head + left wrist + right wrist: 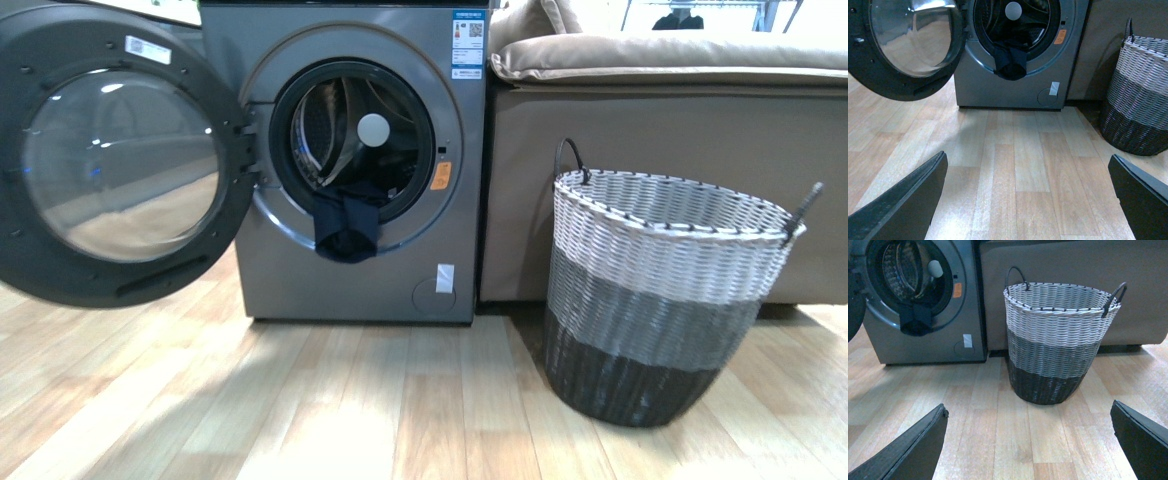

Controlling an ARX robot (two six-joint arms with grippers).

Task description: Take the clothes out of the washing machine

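Note:
The grey washing machine (350, 280) stands at the back left with its round door (110, 150) swung wide open to the left. The dark navy clothes (347, 228) hang out of the drum over the black seal and down the front. They also show in the left wrist view (1010, 60) and the right wrist view (916, 322). Neither arm shows in the front view. My left gripper (1028, 200) is open and empty above the wooden floor, well short of the machine. My right gripper (1029, 440) is open and empty, facing the basket.
A three-tone woven laundry basket (660, 290) with black handles stands on the wood floor right of the machine, also in the right wrist view (1058, 340). A beige sofa (680, 110) runs behind it. The open door juts out over the floor at left.

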